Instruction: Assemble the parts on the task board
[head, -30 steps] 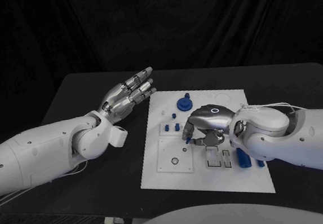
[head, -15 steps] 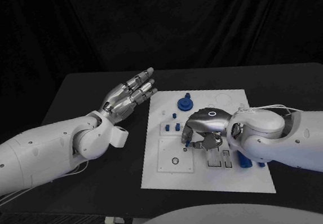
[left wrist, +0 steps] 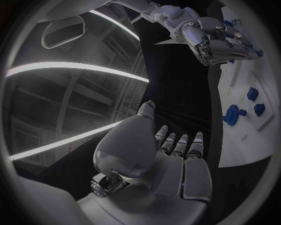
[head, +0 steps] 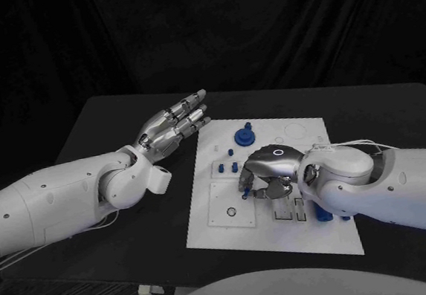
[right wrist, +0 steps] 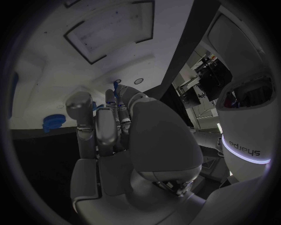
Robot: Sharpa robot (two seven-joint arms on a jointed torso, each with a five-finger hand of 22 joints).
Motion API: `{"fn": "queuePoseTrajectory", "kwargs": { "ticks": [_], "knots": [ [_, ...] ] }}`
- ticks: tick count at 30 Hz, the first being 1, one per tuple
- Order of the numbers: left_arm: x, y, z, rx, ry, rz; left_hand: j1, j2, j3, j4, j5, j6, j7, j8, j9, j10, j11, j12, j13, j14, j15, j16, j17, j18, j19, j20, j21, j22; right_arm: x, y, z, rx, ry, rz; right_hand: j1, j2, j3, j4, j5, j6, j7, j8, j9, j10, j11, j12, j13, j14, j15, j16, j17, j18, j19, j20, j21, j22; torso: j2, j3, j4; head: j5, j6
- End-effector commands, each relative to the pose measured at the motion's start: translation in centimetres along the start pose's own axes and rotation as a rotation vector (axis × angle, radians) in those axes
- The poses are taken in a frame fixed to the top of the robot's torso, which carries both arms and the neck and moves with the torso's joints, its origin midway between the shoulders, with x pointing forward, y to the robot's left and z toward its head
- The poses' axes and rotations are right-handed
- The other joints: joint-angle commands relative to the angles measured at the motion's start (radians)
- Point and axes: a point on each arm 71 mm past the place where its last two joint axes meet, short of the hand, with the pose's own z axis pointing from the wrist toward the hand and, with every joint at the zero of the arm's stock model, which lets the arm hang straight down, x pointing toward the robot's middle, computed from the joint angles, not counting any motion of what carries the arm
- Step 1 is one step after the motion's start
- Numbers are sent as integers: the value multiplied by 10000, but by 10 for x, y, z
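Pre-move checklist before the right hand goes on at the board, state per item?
1. Left hand off the task board, fingers apart, holding nothing: ok.
2. Right hand over the board's middle, fingers curled down: ok.
3. Part held in the right hand: ok, small blue peg at the fingertips.
4. Round blue part at the far end stands free of both hands: ok.
5. Long blue part by the right forearm has room: not ok, the arm overlaps it.

black table [head: 113, 132], white task board [head: 242, 229] lying flat on it
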Motion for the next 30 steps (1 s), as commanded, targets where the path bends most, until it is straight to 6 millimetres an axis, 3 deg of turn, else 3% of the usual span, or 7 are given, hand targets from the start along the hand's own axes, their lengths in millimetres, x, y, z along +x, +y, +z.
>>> {"fn": "queuePoseTrajectory", "kwargs": {
  "ticks": [1, 11, 17, 30],
  "knots": [
    [2, 0, 1, 35, 161, -141, 5, 95, 7, -56, 2, -9, 48, 23, 9, 3, -3, -19, -12, -5, 79, -36, -15, 100, -17, 73, 6, 16, 5, 0, 0, 113, 283, -28, 13, -102, 10, -75, -65, 84, -13, -60, -3, 61, 9, -53, 14, 199, -1, 28, 8, -200, 78, 1, 63, 1154, -7, -10, -17, 4, -2],
    [2, 2, 2, 8, 186, -160, -3, 133, 29, -62, 7, 102, 138, 47, 26, 4, -29, -12, -11, -5, 144, -36, -15, 100, -11, 114, 10, 21, 8, -2, 1, 173, 379, -3, 45, -103, 27, -111, -61, 87, -14, -70, -4, 95, 1, -44, 25, 186, -8, 8, -22, -199, 78, -3, 82, 1155, -14, 7, 21, -64, -2],
    [2, 3, 2, -20, 186, -165, -6, 142, 33, -61, 9, 108, 145, 49, 27, 3, -32, -13, -11, -5, 149, -36, -15, 100, -10, 119, 11, 23, 9, 0, 1, 132, 399, 13, 56, -100, 34, -122, -58, 89, -13, -73, -4, 111, -2, -39, 31, 182, -10, 9, -24, -197, 75, -5, 82, 1153, -24, -3, -17, -30, -2],
    [2, 4, 2, -82, 189, -173, -6, 148, 37, -63, 11, 106, 154, 49, 26, 1, -37, -17, -12, -5, 155, -36, -15, 100, -11, 124, 10, 19, 10, 2, 2, 52, 459, 24, 67, -110, 38, -144, -77, 64, -2, -97, -12, 114, 5, -44, 37, 164, -9, -15, -54, -194, 63, -7, 72, 1149, -24, 7, -10, -15, -2]
  ]
}}
